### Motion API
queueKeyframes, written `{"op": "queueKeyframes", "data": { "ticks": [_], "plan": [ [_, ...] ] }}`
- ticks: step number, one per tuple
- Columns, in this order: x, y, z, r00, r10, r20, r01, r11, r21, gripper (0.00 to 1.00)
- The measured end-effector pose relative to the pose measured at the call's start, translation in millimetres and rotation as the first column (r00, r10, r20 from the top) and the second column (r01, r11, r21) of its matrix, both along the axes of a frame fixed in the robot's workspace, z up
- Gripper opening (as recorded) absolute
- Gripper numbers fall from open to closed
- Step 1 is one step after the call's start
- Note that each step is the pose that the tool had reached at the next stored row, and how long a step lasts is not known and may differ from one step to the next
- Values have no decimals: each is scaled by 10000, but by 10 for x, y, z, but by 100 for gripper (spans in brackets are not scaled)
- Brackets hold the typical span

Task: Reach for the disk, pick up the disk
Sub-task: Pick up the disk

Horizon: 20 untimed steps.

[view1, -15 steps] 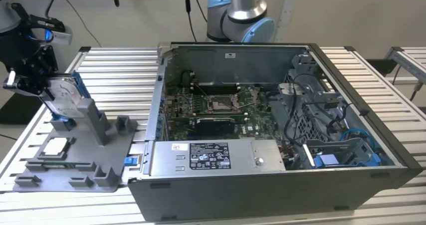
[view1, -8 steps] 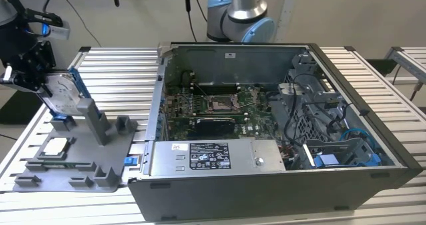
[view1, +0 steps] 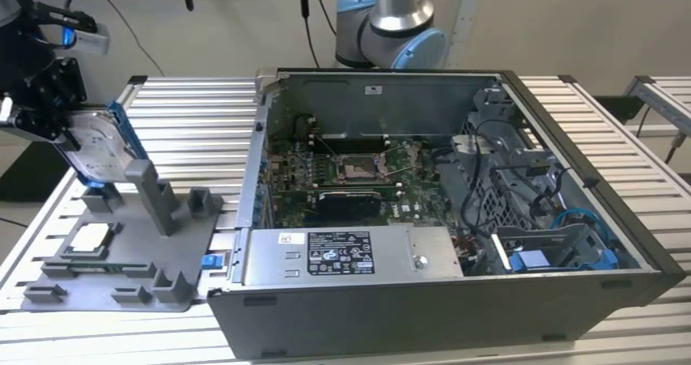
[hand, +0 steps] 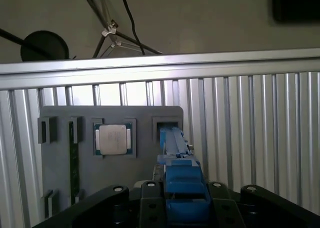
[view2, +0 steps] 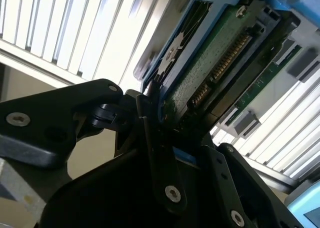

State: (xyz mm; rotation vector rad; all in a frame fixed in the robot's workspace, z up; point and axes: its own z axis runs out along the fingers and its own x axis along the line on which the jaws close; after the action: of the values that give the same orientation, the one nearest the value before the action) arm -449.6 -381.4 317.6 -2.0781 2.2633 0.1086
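Note:
The disk [view1: 100,141] is a silver-grey drive with a blue rail along its edge. It stands on edge at the exterior view's left, over the back of the grey fixture plate [view1: 129,252]. My gripper [view1: 65,129] is shut on it from the side away from the computer case. In the second wrist view the disk's green circuit-board underside [view2: 212,68] sits between the black fingers [view2: 150,133]. In the first wrist view the disk's blue rail [hand: 178,163] runs from the gripper toward a slot in the plate [hand: 167,125].
An open computer case [view1: 454,219] stands to the exterior view's right of the plate. On the plate are a square silver chip [view1: 90,237], grey upright holders [view1: 151,191] and a green memory stick [hand: 73,163]. All of this rests on a ribbed metal table [view1: 194,114].

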Motion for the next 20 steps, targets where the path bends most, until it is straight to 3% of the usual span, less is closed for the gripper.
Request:
{"op": "queueKeyframes", "data": {
  "ticks": [20],
  "plan": [
    [0, 0, 292, 10000, 0, -2, 0, 10000, -1, 0]
  ]
}}
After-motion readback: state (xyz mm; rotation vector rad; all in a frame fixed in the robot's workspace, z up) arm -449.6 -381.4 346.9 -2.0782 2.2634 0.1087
